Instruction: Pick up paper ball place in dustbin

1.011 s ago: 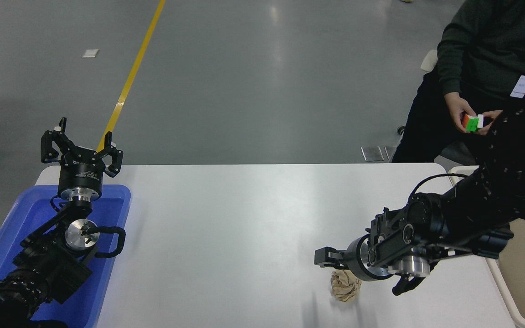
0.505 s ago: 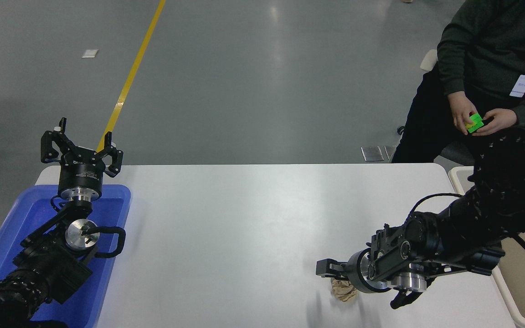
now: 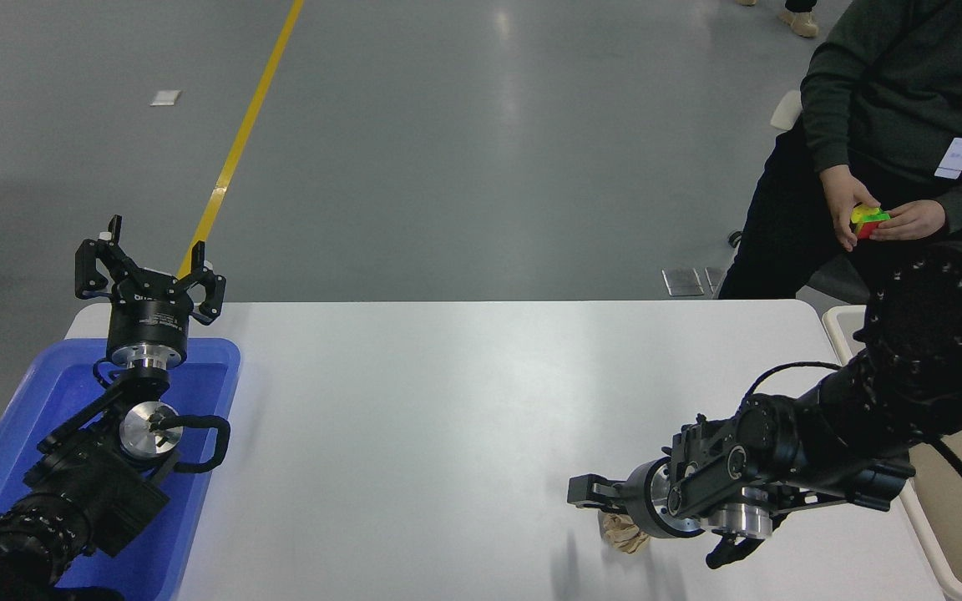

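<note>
The right pincer [image 3: 615,513] points nearly straight down directly over the paper ball [image 3: 625,534], finger spread seemingly hidden, the dustbin [image 3: 953,576] well to its right.

Grey glossy floor [image 3: 464,142], yellow line [image 3: 239,142] running diagonally; white table [image 3: 448,417]; overhead light reflected in pale streaks.

The left arm is parked at the lower left, its gripper [image 3: 149,271] pointing away from the camera with jaws spread. The right arm reaches in from the right edge, bent low and pointing leftward, its gripper [image 3: 602,507] down near the table's near edge.
</note>
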`<state>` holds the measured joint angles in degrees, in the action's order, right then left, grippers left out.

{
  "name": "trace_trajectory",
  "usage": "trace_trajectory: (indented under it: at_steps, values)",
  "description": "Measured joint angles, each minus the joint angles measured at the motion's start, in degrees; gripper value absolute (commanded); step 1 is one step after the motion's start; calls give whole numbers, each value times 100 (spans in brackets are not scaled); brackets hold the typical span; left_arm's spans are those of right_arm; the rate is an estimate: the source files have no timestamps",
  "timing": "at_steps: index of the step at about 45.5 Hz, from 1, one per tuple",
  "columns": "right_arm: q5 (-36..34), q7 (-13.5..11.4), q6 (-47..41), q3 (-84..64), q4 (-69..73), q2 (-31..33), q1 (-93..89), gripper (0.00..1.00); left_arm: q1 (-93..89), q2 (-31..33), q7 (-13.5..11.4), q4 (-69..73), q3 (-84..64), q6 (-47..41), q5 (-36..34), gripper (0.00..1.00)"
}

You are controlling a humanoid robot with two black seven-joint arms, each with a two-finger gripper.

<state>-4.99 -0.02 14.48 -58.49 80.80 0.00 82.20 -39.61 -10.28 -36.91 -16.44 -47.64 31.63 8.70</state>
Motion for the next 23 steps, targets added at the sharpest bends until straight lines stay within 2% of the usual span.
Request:
trace_trajectory:
  at_steps: [5, 8, 13, 14, 18, 23]
  values:
    - [49, 43, 1, 9, -51, 0, -95, 53, 0, 0, 0, 0, 0, 0, 0, 99]
    - [95, 60, 1, 12, -94, 0, -138, 39, 0, 0, 0, 0, 0, 0, 0, 99]
    - [164, 80, 5, 16, -145, 0, -204, 23, 0, 0, 0, 0, 0, 0, 0, 99]
    - [175, 83, 6, 16, -150, 0, -214, 16, 0, 0, 0, 0, 0, 0, 0, 99]
    - [236, 94, 7, 18, -170, 0, -243, 0, 1, 0, 0, 0, 0, 0, 0, 99]
    - [304, 104, 12, 19, -186, 0, -263, 0, 1, 0, 0, 0, 0, 0, 0, 99]
